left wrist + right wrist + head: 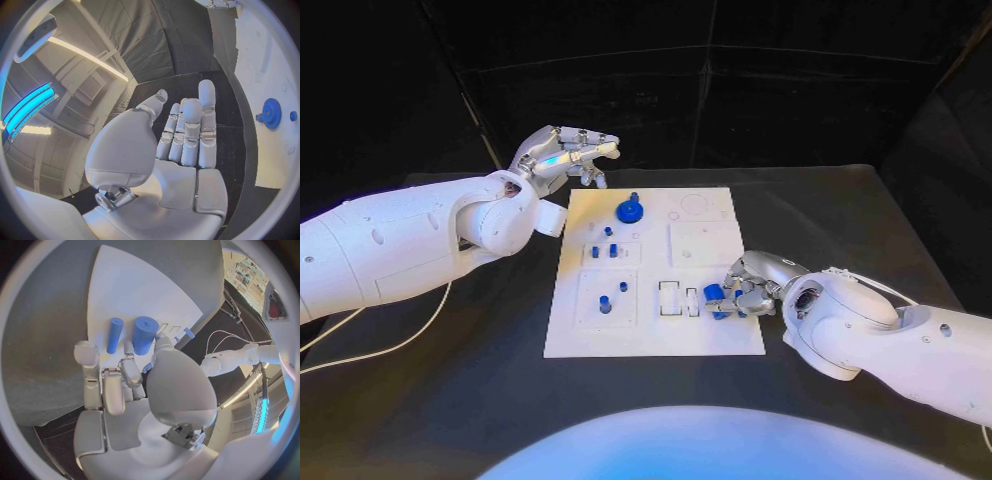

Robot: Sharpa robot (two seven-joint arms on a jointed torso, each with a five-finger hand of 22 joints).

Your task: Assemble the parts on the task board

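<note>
My left white arm comes in from the side with its elbow bent, and its silver left robot hand [568, 152] is raised, holding nothing. Through its wrist camera I see the palm flat and the fingers [194, 130] partly bent, close side by side. My right white arm reaches in low and the silver right robot hand [750, 287] has its fingers [112, 385] curled forward and down.

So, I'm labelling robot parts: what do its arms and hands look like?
Both arms are smooth, rounded white shells. The left hand and right hand are silver, with pale segmented fingers and metal-looking joints. A thin white cable trails under the left arm.
</note>
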